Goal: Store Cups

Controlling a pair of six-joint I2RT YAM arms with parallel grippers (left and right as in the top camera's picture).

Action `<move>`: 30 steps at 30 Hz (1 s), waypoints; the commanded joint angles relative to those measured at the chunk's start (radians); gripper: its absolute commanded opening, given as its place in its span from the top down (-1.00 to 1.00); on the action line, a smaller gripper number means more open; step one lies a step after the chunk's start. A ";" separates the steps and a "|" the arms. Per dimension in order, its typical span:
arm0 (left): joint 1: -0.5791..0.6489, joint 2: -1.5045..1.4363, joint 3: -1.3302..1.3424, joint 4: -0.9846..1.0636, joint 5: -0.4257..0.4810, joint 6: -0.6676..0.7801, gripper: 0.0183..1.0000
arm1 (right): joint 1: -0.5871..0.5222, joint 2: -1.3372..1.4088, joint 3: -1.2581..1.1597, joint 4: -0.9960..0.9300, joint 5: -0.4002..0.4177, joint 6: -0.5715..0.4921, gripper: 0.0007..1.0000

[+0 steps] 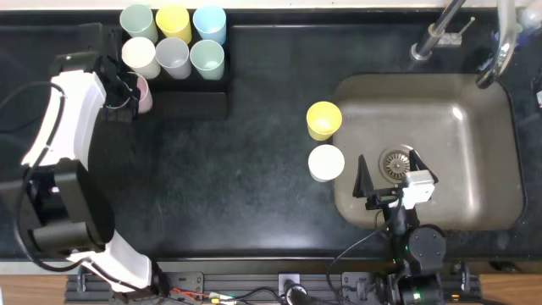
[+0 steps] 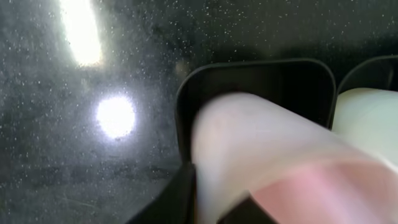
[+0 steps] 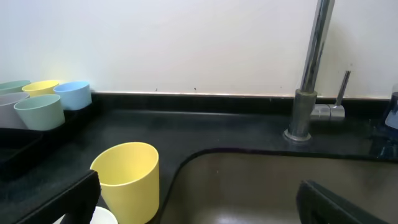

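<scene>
Top view: yellow cup (image 1: pixel 323 119) and white cup (image 1: pixel 326 163) beside sink (image 1: pixel 474 127).

Left arm (image 1: pixel 63 110): white moulded shell links with rounded edges, joined by black cylindrical joint housings.
Left gripper (image 1: pixel 127 91): black body; dark matte fingers (image 2: pixel 171 202) with angled edges.
Right arm (image 1: pixel 417 244): mostly black, with 1 round joint housing near the base.
Right wrist block (image 1: pixel 417 188): small white box mounted on the black link.
Right gripper (image 3: pixel 199 183): 2 black fingers (image 3: pixel 62 199), flat and wedge-shaped.
Cables: thin black cable (image 1: pixel 10 97) looping beside the left arm; 1 black lead (image 1: pixel 360 244) curving off the right arm.
Base rail (image 1: pixel 254 284): dark slotted strip carrying short red and yellow wires (image 1: pixel 210 296).
</scene>
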 commanded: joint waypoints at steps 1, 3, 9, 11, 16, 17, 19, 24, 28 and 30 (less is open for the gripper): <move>0.011 -0.020 0.002 0.001 -0.008 -0.011 0.58 | 0.000 -0.009 -0.013 0.006 0.008 0.004 -1.00; 0.011 -0.033 0.002 0.001 -0.014 -0.011 0.58 | 0.000 -0.009 -0.013 0.006 0.008 0.004 -1.00; 0.011 -0.068 0.002 0.001 -0.024 -0.011 0.58 | 0.000 -0.009 -0.013 0.006 0.008 0.004 -1.00; 0.011 -0.086 0.002 0.002 -0.025 -0.011 0.56 | 0.000 -0.009 -0.013 0.006 0.008 0.004 -1.00; 0.011 -0.145 0.002 0.001 -0.036 -0.010 0.41 | 0.000 -0.009 -0.013 0.006 0.008 0.004 -1.00; 0.011 -0.162 0.002 0.002 -0.040 -0.006 0.36 | 0.000 -0.009 -0.013 0.006 0.008 0.004 -0.99; 0.008 -0.200 0.002 0.001 -0.053 0.006 0.26 | 0.000 -0.009 -0.013 0.006 0.008 0.004 -1.00; 0.000 -0.301 0.002 0.082 -0.101 0.160 -0.17 | 0.000 -0.009 -0.013 0.006 0.008 0.004 -1.00; -0.012 -0.389 0.001 0.213 -0.135 0.386 -0.35 | 0.000 -0.009 -0.013 0.006 0.008 0.004 -0.99; -0.023 -0.428 0.001 0.285 -0.137 0.493 -0.38 | 0.000 -0.009 -0.013 0.006 0.008 0.004 -0.99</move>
